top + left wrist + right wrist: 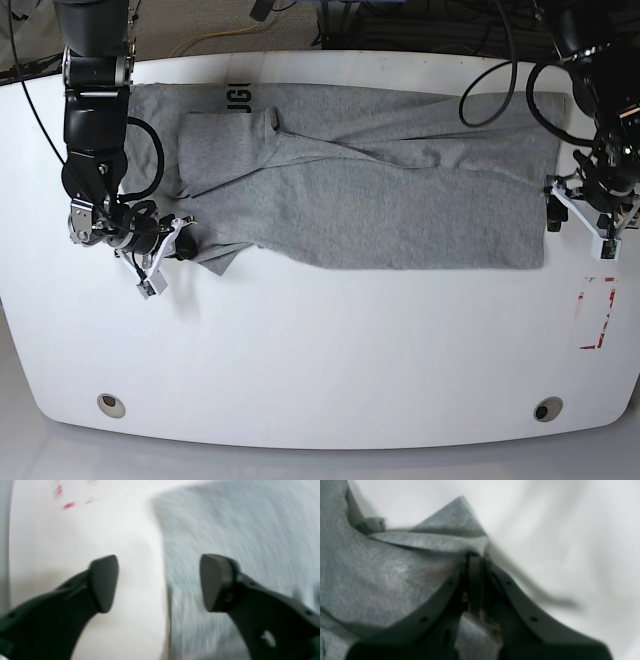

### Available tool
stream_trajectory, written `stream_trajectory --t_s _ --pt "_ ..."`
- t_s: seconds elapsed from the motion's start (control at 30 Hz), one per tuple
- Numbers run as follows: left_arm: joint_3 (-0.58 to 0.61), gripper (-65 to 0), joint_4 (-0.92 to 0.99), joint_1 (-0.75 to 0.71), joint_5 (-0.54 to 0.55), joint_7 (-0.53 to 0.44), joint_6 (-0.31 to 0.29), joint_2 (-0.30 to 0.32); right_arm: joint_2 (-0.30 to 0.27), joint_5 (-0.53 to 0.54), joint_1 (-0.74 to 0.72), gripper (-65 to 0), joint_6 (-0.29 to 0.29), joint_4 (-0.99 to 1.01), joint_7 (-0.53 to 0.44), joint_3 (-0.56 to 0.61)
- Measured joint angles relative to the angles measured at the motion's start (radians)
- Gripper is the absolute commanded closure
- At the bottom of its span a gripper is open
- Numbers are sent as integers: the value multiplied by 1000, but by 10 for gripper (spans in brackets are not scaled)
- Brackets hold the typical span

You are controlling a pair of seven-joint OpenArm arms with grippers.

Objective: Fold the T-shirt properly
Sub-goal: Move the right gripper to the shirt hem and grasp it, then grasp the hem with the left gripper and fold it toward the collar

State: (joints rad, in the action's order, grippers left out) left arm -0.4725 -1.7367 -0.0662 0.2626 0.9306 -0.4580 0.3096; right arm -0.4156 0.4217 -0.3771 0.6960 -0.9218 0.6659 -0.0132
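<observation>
At the left of the base view the right gripper (185, 246) is pressed together, pinching a grey corner of the T-shirt (380, 200). The shirt lies spread across the upper middle of the white table (320, 360), its long side already turned over so mostly plain grey shows, with black lettering (238, 97) peeking at the upper left; the crosswise folds appear still to come. At the right the left gripper (556, 207) stands spread at the shirt's edge, holding nothing. Red marks (597, 312) sit lower right; dark cables (420, 25) and floor lie beyond the far edge.
</observation>
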Motion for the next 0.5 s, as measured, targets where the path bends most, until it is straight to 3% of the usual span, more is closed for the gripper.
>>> stream_trajectory --t_s 0.1,0.5 --pt "1 -537 82 74 -2 0 69 1 0 0 0 0 0 0 -1 0" --pt "20 -537 513 336 0 -7 60 -7 1 0 2 0 0 0 -3 0"
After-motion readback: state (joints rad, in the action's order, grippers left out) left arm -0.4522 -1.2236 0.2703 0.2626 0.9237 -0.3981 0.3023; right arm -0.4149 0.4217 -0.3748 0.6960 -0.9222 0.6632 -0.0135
